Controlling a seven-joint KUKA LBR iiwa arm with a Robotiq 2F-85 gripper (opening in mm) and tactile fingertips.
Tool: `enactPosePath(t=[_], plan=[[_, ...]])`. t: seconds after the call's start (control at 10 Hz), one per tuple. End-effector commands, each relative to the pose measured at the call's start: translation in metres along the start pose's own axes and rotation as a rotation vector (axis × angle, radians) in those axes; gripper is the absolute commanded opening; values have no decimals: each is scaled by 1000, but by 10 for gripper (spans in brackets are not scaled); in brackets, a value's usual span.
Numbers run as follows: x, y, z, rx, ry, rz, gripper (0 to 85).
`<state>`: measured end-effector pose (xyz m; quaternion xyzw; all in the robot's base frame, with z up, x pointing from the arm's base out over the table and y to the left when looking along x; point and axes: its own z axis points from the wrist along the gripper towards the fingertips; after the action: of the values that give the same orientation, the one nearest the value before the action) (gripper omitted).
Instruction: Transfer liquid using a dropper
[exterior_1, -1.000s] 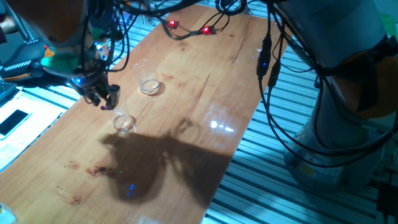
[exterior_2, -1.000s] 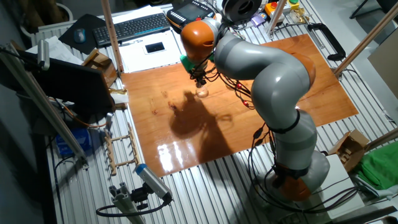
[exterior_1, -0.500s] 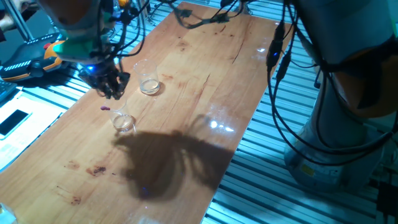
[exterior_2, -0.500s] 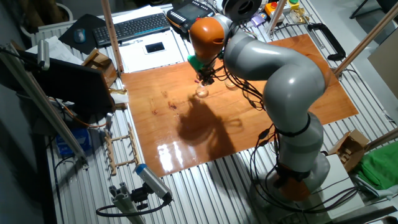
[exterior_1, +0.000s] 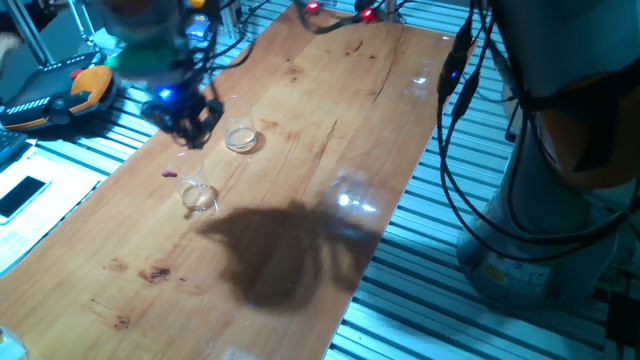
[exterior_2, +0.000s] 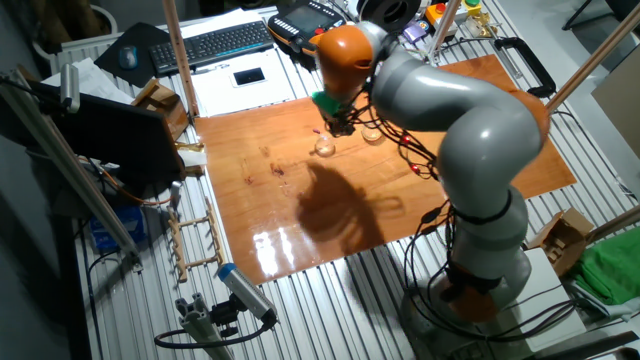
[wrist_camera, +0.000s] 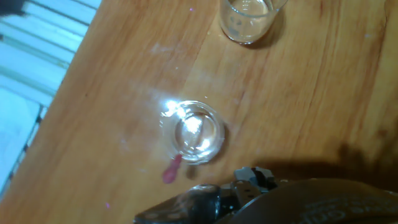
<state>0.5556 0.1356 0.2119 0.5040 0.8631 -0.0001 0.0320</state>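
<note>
The dropper (wrist_camera: 170, 172) shows its red-pink bulb over the rim of the nearer clear glass (wrist_camera: 193, 132). Its thin tube points down into that glass. In one fixed view the bulb (exterior_1: 169, 174) shows just left of this glass (exterior_1: 200, 196). A second glass (exterior_1: 240, 137) with a faint film of liquid (wrist_camera: 247, 30) stands farther back. My gripper (exterior_1: 190, 127) hangs above the table between the two glasses, shut and holding nothing. Only its blurred dark body shows at the bottom of the hand view.
The wooden table (exterior_1: 330, 120) ends in slatted metal on both sides. A keyboard (exterior_2: 215, 42) and phone lie past the far edge. Cables (exterior_1: 450, 90) hang from the arm over the right side, and the arm's shadow (exterior_1: 280, 250) covers the near wood.
The gripper let go of the dropper in the nearer glass. It then rose and moved back and right toward the second glass. The dropper has stayed still since.
</note>
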Motion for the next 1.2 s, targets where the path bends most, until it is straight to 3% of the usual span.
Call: enactPosePath(t=[0.0,0.5,1.1], plan=[[-5,-4,-5,-2,27,-168,10],[-18,-27,-15,-7,34,-289,10],[-15,-38,-20,-19,19,-413,10]])
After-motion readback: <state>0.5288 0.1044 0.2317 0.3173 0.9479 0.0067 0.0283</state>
